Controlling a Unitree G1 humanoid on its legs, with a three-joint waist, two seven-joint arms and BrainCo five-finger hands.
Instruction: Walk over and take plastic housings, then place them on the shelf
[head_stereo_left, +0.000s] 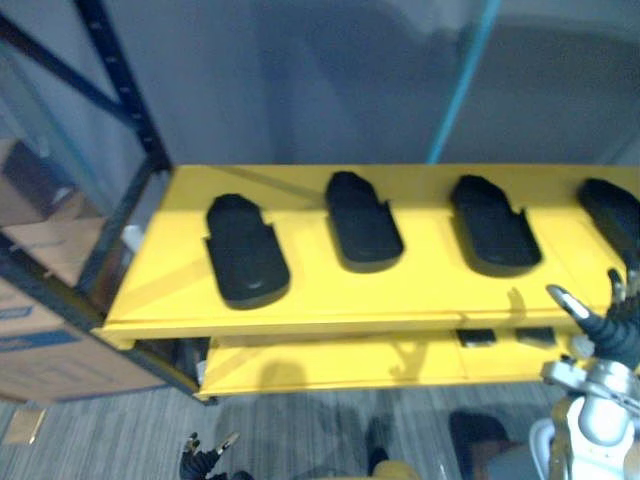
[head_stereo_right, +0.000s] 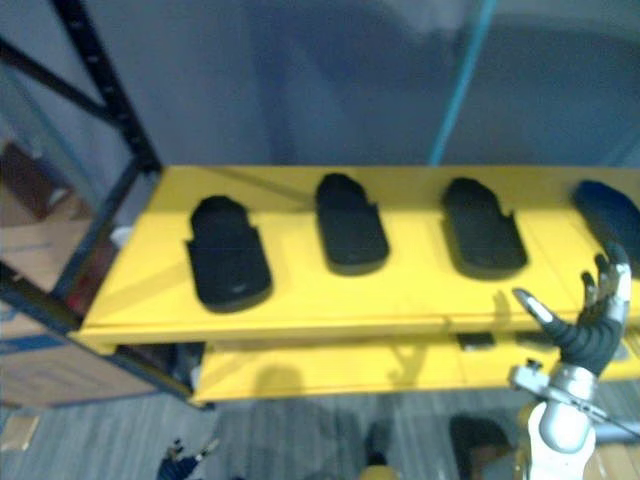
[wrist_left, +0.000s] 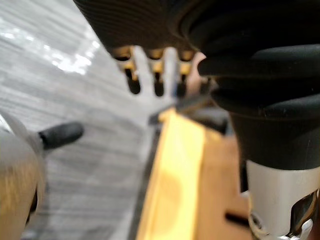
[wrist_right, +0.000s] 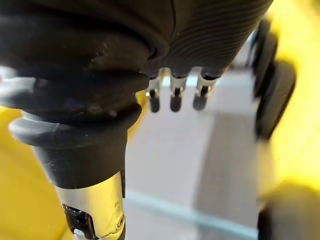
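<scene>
Housings (head_stereo_left: 246, 252) sit in a row on the shelf (head_stereo_left: 420, 290); I judge them light, stiff, slick: pinch across the sides. Right hand (head_stereo_right: 587, 335), fingers spread, empty, by the shelf's front edge; left hand (wrist_left: 171, 65) relaxed below it.

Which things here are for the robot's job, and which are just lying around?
For the job: black housings, yellow shelf, right hand.
Just lying about: cardboard boxes, blue rack post.
</scene>
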